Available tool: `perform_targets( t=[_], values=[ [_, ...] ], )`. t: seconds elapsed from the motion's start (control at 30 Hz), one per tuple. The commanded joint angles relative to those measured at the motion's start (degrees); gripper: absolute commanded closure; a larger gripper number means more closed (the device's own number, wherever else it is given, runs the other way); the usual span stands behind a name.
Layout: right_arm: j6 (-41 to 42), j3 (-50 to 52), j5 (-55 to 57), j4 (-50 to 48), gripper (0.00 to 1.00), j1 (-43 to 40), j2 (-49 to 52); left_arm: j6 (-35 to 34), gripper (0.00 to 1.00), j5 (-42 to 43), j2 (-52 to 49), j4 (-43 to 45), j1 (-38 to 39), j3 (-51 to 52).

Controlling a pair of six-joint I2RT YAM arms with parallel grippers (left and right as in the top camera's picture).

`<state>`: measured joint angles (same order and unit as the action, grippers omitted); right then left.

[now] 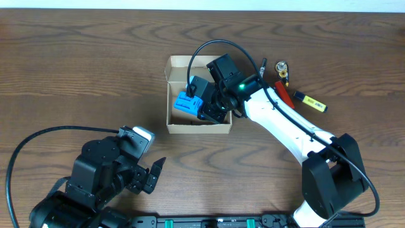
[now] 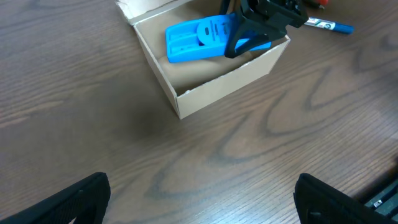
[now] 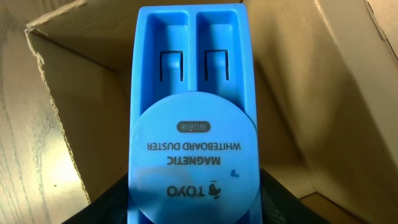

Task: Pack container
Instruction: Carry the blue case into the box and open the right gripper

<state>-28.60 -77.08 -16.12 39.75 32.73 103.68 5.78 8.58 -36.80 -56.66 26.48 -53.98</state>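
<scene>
Right tool point(image 1: 204, 109): clamped on the blue whiteboard duster point(image 1: 186, 102), angled into the container point(image 1: 199, 128), likely so it slides in lengthwise
Left tool point(image 1: 154, 176): spread wide, empty, well apart from the container, apparently out of the way
Container look: tan cardboard, plain walls, lid flap folded back, open-topped, at the middle of the counter point(image 1: 76, 76)

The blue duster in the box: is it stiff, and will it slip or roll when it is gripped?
Probably stiff: the duster looks like moulded plastic with sharp slots. Likely light, being hollow on this side. Its smooth faces may slip a little; its flat shape should not roll.
</scene>
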Motion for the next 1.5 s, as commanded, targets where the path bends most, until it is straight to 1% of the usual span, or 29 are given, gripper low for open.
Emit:
perform_targets(
  t=[0.0, 0.07, 0.33, 0.67, 0.77, 0.8, 0.83, 0.87, 0.9, 1.03, 1.13, 1.2, 1.37, 1.47],
  values=[
    [-4.7, 0.0, -1.8, 0.4, 0.68, 0.7, -0.1, -0.7, 0.05, -0.2, 0.2, -0.2, 0.2, -0.9],
    [-6.7, 0.0, -2.9, 0.3, 0.64, 0.7, -0.1, -0.7, 0.05, -0.2, 0.2, -0.2, 0.2, -0.9],
    [-13.0, 0.0, -7.5, 0.3, 0.63, 0.7, 0.9, -0.7, 0.05, -0.2, 0.2, -0.2, 0.2, -0.9],
    [-15.0, 0.0, -8.2, 0.3, 0.61, 0.7, 1.1, -0.7, 0.05, -0.2, 0.2, -0.2, 0.2, -0.9],
    [-15.0, 0.0, -8.2, 0.4, 0.55, 0.7, 1.1, -0.7, 0.05, -0.2, 0.2, -0.2, 0.2, -0.9],
    [-15.0, 0.0, -8.2, 0.3, 0.49, 0.7, 1.1, -0.7, 0.05, -0.2, 0.2, -0.1, 0.2, -0.9],
    [-15.0, 0.0, -8.2, 0.3, 0.38, 0.7, 1.1, -0.7, 0.05, -0.2, 0.2, -0.2, 0.2, -0.9],
    [-15.0, 0.0, -8.2, 0.3, 0.34, 0.7, 1.1, -0.7, 0.05, -0.2, 0.2, -0.2, 0.2, -0.9],
    [-15.0, 0.0, -8.2, 0.3, 0.32, 0.7, 1.1, -0.7, 0.05, -0.2, 0.2, -0.2, 0.2, -0.9],
    [-15.0, 0.0, -8.1, 0.2, 0.27, 0.7, 1.1, -0.7, 0.05, -0.2, 0.2, -0.2, 0.2, -0.9],
    [-14.2, -0.4, -8.2, 0.2, 0.27, 0.7, 0.7, -0.7, 0.05, -0.2, 0.2, -0.2, 0.2, -0.9],
    [-12.3, -1.3, -8.1, 0.2, 0.27, 0.6, -0.5, -0.7, 0.05, -0.2, 0.2, -0.2, 0.2, -0.9],
    [-9.7, -4.5, -6.8, 0.0, 0.23, -0.3, -6.7, -0.7, 0.05, -0.2, 0.2, -0.2, 0.2, -0.9],
    [-6.7, -5.1, -1.2, -1.0, 0.23, -2.1, -11.3, -0.7, 0.05, -0.2, 0.2, -0.2, 0.2, -0.9]
  ],
)
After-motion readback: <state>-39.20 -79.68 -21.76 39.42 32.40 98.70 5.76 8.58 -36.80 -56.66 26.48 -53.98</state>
